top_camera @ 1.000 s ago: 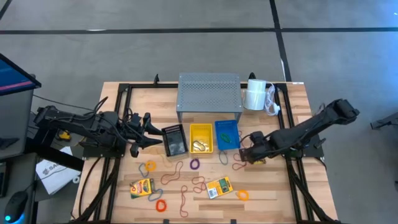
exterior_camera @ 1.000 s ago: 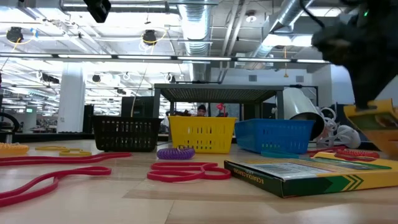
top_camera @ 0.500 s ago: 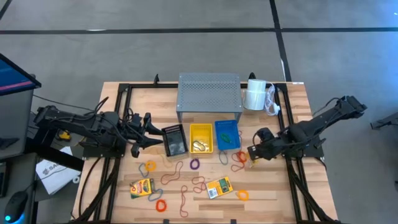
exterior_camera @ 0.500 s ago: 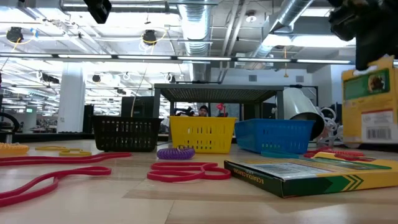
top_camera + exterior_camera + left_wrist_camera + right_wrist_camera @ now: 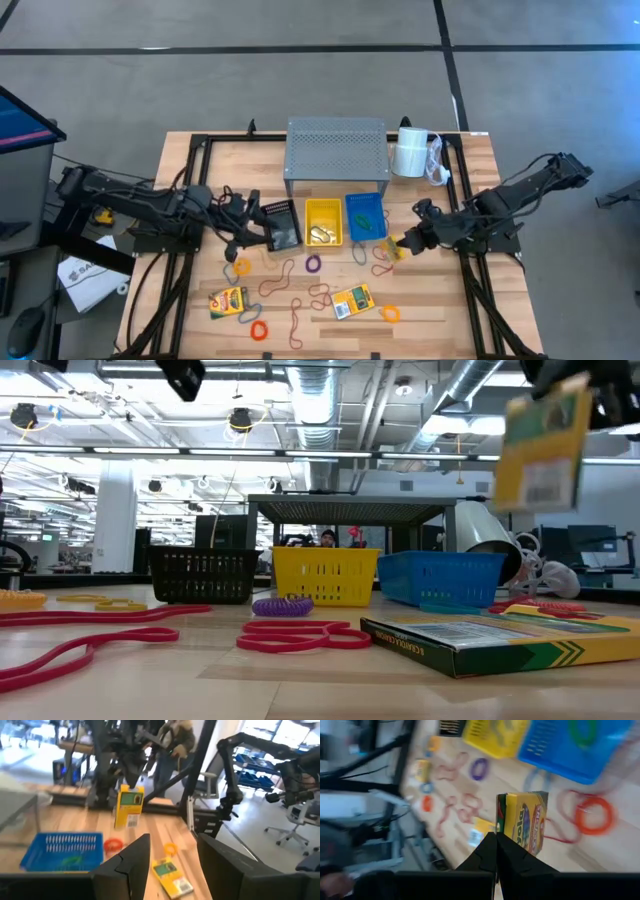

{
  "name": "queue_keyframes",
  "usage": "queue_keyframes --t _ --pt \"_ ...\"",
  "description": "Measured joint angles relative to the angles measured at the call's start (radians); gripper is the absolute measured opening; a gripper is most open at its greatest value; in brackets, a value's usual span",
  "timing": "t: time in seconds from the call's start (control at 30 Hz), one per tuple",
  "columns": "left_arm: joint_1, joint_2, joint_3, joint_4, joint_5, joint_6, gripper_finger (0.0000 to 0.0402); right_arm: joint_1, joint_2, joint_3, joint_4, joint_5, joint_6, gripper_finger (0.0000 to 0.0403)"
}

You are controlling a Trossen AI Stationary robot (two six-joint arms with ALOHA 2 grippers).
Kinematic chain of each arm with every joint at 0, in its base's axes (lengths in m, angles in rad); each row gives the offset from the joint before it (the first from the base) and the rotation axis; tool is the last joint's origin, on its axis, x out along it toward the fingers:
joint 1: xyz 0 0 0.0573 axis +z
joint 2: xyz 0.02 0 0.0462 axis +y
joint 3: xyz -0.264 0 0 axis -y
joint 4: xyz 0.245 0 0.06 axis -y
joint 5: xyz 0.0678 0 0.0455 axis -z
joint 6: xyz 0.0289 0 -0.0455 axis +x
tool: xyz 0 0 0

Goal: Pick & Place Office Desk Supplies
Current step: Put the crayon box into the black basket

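My right tool is clamped tight on a crayon box, lifted clear of the bench, at about four o'clock from the blue bin. The box hangs above the orange band and the red loops. My left tool sits partly open with nothing in it, right by the black bin. Two more boxes lie flat toward six o'clock, bands scattered among them.
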Motion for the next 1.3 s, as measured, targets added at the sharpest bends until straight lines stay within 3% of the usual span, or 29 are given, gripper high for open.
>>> queue_keyframes --t 0.13,0.33,0.53,1.0,1.3 --pt "0.018 0.055 0.0 0.087 0.045 -0.013 0.0167 0.0 0.0 0.0 0.131 0.0 -0.063 0.0" --pt "0.061 0.137 0.005 0.206 0.136 -0.157 0.0204 -0.013 0.01 0.0 0.309 0.001 -0.146 0.0" --pt "0.092 0.243 0.109 0.213 0.234 -0.201 0.0226 -0.046 0.092 0.045 0.465 -0.024 -0.249 0.0" --pt "0.125 0.46 0.301 0.214 0.483 -0.172 0.0228 -0.062 0.367 0.39 0.462 -0.157 -0.405 0.0" --pt "0.125 0.479 0.314 0.218 0.495 -0.127 0.0228 -0.059 0.5 0.541 0.429 -0.235 -0.407 0.0"
